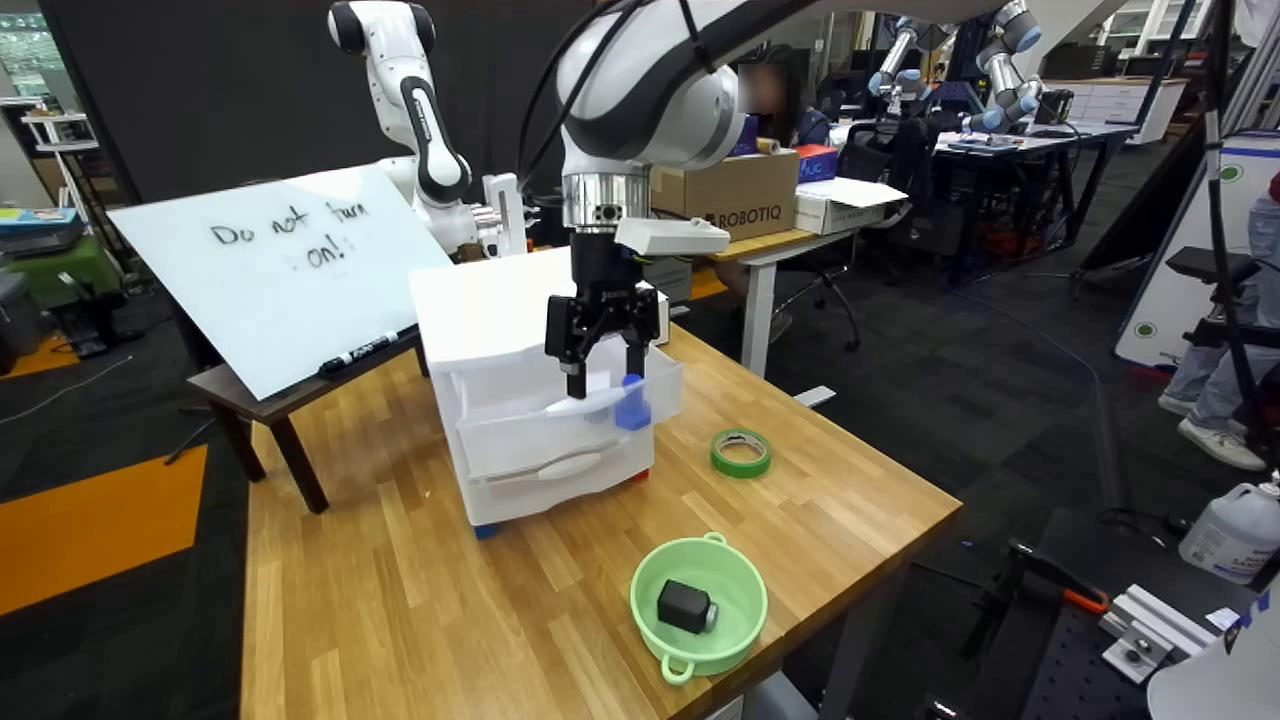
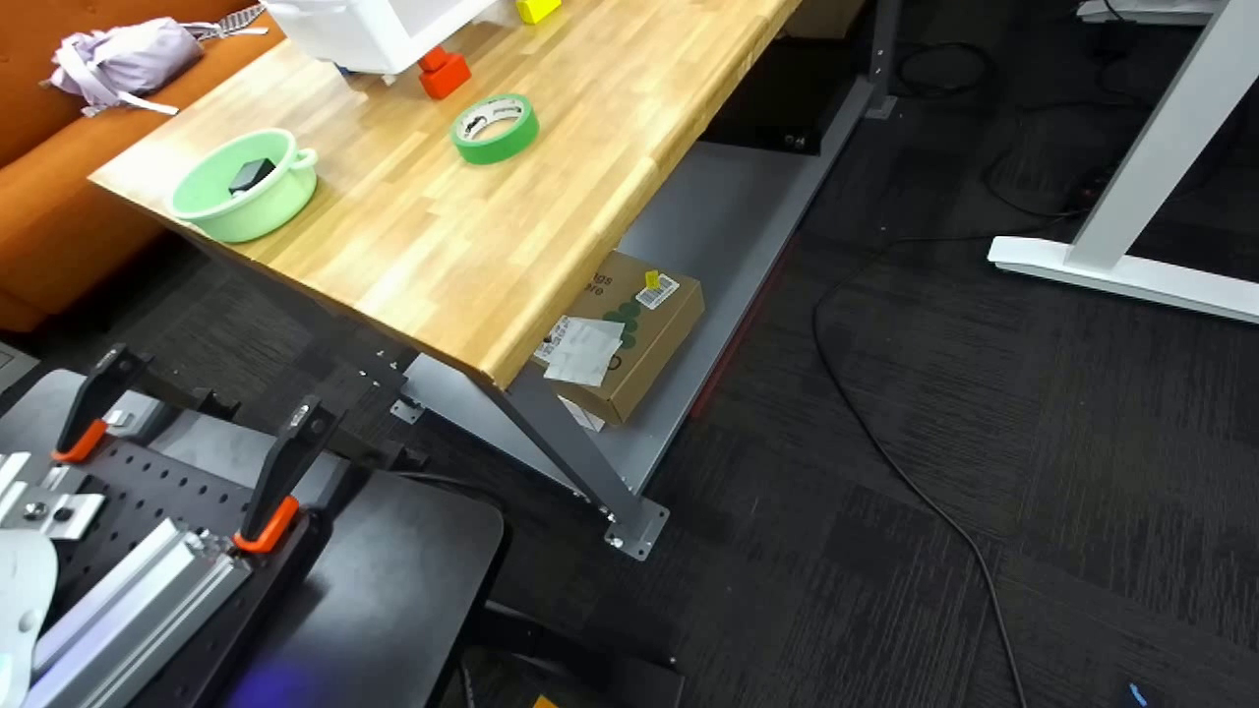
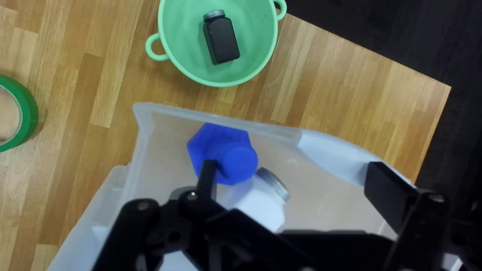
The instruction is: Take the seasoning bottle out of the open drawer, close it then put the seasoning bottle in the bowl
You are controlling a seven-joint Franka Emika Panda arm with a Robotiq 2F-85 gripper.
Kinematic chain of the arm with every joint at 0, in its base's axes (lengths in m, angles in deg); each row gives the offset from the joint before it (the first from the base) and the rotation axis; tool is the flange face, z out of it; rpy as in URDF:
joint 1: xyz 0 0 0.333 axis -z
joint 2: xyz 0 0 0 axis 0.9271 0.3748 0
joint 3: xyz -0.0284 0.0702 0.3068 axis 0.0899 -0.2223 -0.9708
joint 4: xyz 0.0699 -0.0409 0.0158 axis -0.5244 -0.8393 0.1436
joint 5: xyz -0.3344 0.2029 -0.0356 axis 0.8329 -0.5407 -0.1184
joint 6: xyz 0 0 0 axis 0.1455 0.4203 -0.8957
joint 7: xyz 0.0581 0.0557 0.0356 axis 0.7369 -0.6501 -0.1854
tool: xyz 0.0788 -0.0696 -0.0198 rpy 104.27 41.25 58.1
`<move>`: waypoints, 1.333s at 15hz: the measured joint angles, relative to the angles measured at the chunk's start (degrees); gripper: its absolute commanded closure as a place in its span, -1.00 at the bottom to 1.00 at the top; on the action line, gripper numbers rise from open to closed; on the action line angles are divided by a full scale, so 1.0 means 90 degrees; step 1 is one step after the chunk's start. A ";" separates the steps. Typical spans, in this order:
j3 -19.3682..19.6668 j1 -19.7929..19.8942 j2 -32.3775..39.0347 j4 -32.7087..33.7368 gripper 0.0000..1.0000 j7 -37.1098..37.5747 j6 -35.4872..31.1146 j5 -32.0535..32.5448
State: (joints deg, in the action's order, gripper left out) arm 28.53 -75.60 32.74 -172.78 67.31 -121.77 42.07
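The seasoning bottle [image 3: 260, 205] is white with a grey ridged cap and lies in the open drawer, partly hidden by my gripper in the wrist view. A blue hex-based piece [image 3: 239, 162] stands against it; it shows through the drawer wall in an exterior view [image 1: 632, 405]. The translucent drawer [image 1: 520, 442] is pulled out of the white chest [image 1: 490, 300]. My gripper [image 1: 606, 380] points down into the drawer, fingers apart, and in the wrist view [image 3: 293, 173] nothing is clamped between them. The green bowl [image 1: 745, 600] [image 2: 261, 218] [image 3: 258, 37] holds a black bottle [image 1: 685, 607].
A green tape roll [image 1: 740, 453] lies between chest and bowl. Red blocks [image 2: 445, 75] sit under the chest's corner, and a yellow block [image 2: 537, 10] is near it. A whiteboard [image 1: 270, 280] with a marker leans beside the chest. The bowl stands near the table edge.
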 measured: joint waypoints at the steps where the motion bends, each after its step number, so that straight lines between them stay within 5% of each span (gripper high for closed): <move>1: -0.0009 -0.0002 -0.0034 -0.0034 -1.00 0.0000 -0.0003 0.0000; 20: -0.0048 -0.0046 -0.0098 -0.0082 -1.00 -0.0225 -0.0010 0.0046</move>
State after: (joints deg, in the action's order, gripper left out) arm 28.10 -76.02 31.86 -173.52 65.28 -121.86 42.48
